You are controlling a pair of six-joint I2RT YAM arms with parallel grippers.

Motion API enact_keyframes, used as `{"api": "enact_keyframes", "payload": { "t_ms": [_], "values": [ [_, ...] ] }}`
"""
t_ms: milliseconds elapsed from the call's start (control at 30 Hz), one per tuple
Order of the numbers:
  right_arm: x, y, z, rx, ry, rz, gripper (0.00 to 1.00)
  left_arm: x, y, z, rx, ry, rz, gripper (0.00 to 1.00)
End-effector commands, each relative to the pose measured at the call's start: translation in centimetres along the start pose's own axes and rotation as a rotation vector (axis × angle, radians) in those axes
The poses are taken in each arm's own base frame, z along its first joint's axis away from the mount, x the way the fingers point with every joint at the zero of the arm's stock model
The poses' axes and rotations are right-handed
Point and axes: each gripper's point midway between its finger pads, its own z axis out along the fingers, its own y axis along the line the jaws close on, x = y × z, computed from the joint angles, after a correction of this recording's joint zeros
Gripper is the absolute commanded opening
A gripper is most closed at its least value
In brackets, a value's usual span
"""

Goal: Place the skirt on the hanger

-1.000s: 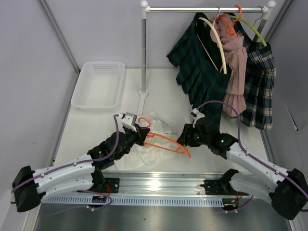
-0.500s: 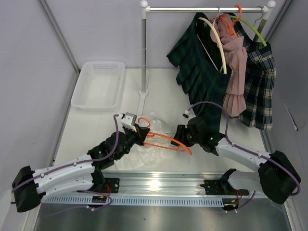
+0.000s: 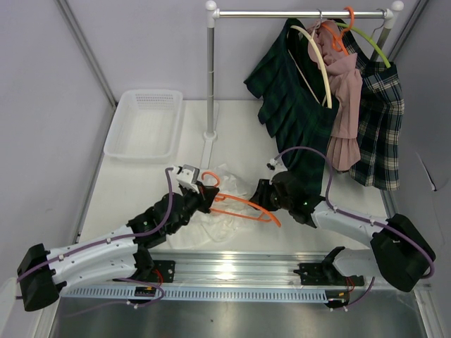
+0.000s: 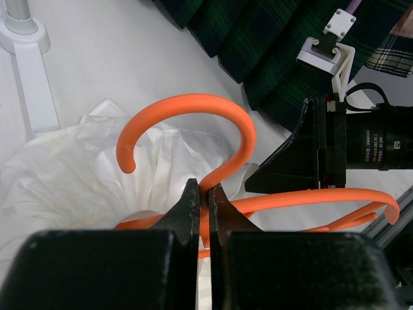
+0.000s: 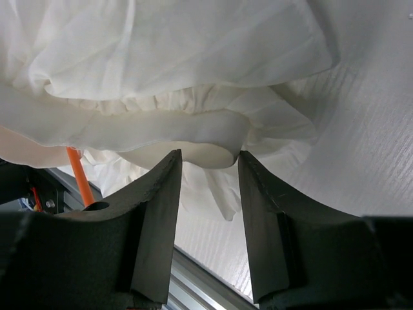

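A white table (image 3: 127, 201) stands before a clothes rail (image 3: 296, 13) hung with plaid and pink skirts (image 3: 299, 113). The white skirt (image 3: 231, 180) lies crumpled at the table's centre with the orange hanger (image 3: 243, 204) held above it. The left gripper (image 4: 206, 194), placed as it was a second ago, has its jaws pressed together on the hanger's neck just below the hook. The right gripper (image 5: 210, 158) has swung in leftward to the skirt's near edge, its jaws apart, one on either side of a fold of the waistband — whether they yet press the cloth cannot be told.
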Motion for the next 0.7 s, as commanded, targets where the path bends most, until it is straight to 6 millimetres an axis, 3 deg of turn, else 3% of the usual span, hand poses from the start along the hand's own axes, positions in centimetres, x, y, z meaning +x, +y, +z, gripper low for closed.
{"api": "enact_keyframes", "payload": {
  "t_ms": [0,167,300,333,367,667],
  "values": [
    [-0.8,-0.3,0.7,0.02,-0.049,0.008,0.44,-1.9,-0.4,-0.2,0.011,-0.062,-0.004,0.0],
    [-0.1,-1.1,1.1,0.057,-0.035,0.008,0.32,-1.9,-0.2,-0.3,0.004,-0.065,-0.004,0.0],
    [-0.1,-1.8,1.0,0.094,-0.056,-0.003,0.14,-2.1,0.0,-0.3,-0.008,-0.073,-0.002,0.0],
    [-0.2,-1.8,0.9,0.097,-0.058,-0.006,0.03,-2.2,0.1,-0.3,-0.013,-0.077,0.001,0.0],
    [0.0,-2.0,0.7,0.106,-0.05,-0.007,0.0,-2.3,0.4,-0.3,-0.031,-0.084,0.003,0.0],
    [-0.8,-2.2,-3.6,0.138,-0.068,0.01,0.0,-3.7,2.9,0.5,-0.14,-0.141,0.037,0.0]
  ]
}}
